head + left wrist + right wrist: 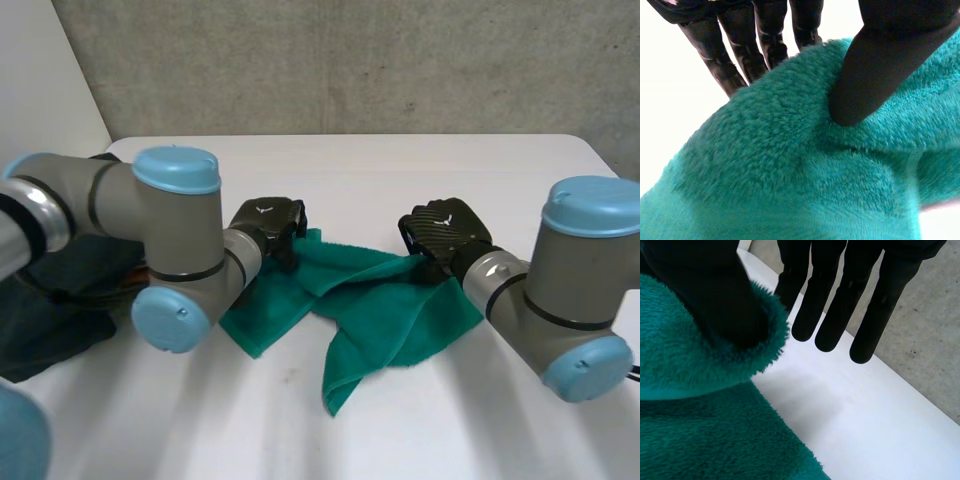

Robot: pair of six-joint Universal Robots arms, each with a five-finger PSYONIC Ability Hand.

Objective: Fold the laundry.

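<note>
Right now your green towel (pixel 385 305) lies rumpled on the white table (pixel 350 165) between both hands. Your left hand (pixel 268 222) pinches its far left corner, thumb against fingers. Your right hand (pixel 445 232) is relaxed, fingers straight and off the towel, whose edge curls over the thumb.

The white table (pixel 400 160) lay free along its far and front edges, while the green towel (pixel 375 310), with the left hand (pixel 268 222) and right hand (pixel 445 232) at it, filled the middle and dark clothes (pixel 50 320) crowded the left edge.
</note>
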